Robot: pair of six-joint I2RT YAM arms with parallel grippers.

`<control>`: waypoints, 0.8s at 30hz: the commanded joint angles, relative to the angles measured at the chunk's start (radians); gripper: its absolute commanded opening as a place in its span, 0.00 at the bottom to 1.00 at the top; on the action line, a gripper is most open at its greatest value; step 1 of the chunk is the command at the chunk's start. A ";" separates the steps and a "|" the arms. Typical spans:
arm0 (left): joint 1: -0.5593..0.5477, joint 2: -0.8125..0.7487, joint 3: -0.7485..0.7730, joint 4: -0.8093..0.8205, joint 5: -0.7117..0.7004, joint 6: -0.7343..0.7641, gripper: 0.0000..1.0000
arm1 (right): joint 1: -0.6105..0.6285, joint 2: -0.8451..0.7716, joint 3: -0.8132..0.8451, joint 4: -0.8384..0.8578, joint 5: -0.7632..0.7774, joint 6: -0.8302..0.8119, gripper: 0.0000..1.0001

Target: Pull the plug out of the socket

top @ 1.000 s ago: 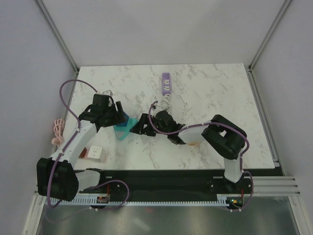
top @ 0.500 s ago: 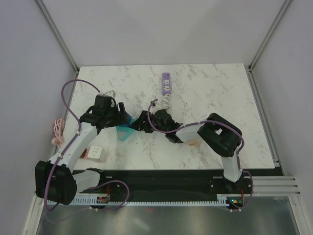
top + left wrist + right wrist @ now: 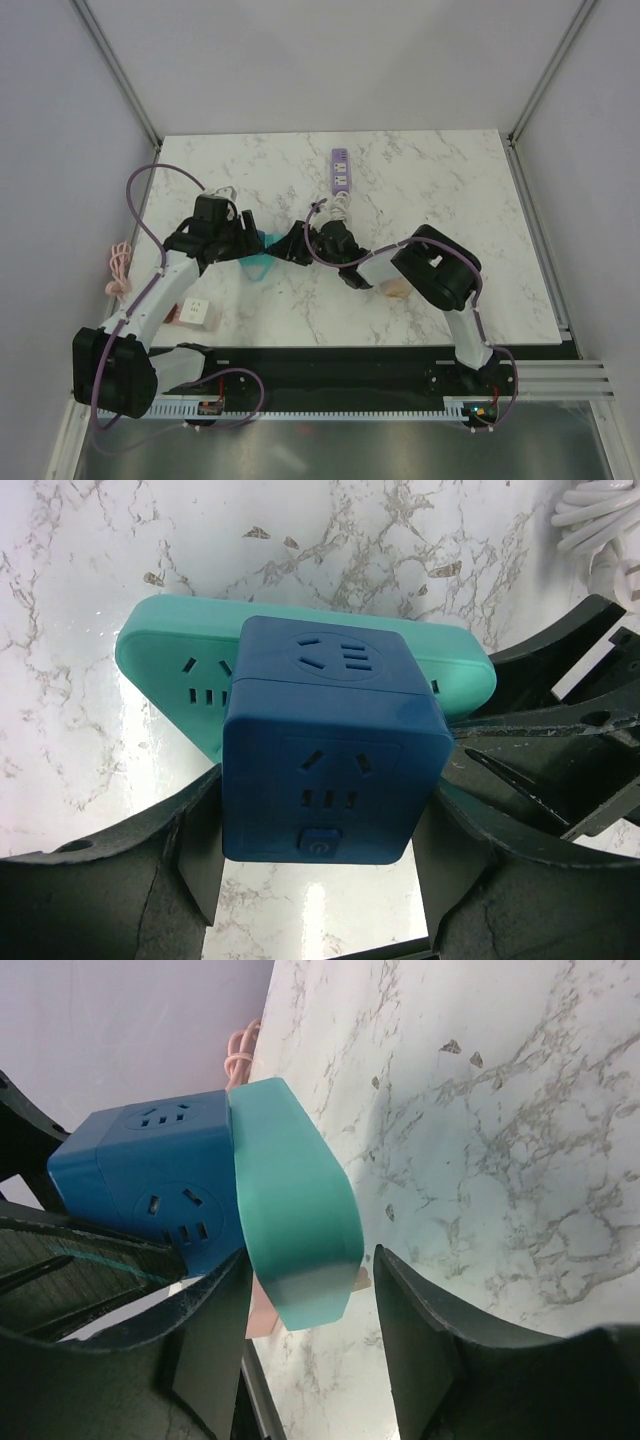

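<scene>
A blue cube plug (image 3: 330,750) sits plugged into a teal socket strip (image 3: 160,660) above the marble table. My left gripper (image 3: 318,825) is shut on the cube, one pad on each side. My right gripper (image 3: 310,1310) is open around the end of the teal strip (image 3: 290,1200), with a gap on one side; the cube (image 3: 150,1180) is beside it. From above, both grippers (image 3: 250,245) (image 3: 287,250) meet over the teal strip (image 3: 262,266). A lilac power strip (image 3: 341,170) lies at the back with bare outlets.
A coiled white cord (image 3: 342,208) trails from the lilac strip towards the right wrist. A small tan piece (image 3: 397,292) lies by the right arm. A white outlet block (image 3: 196,312) sits front left. A pink cord (image 3: 120,265) hangs at the left edge.
The left gripper has stayed almost still with the cube and teal strip. The right arm has drawn in leftwards, its jaws now around the strip's end.
</scene>
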 commanded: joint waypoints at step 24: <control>-0.002 -0.004 0.007 0.084 0.065 0.029 0.02 | -0.055 0.075 0.038 0.247 -0.160 0.016 0.32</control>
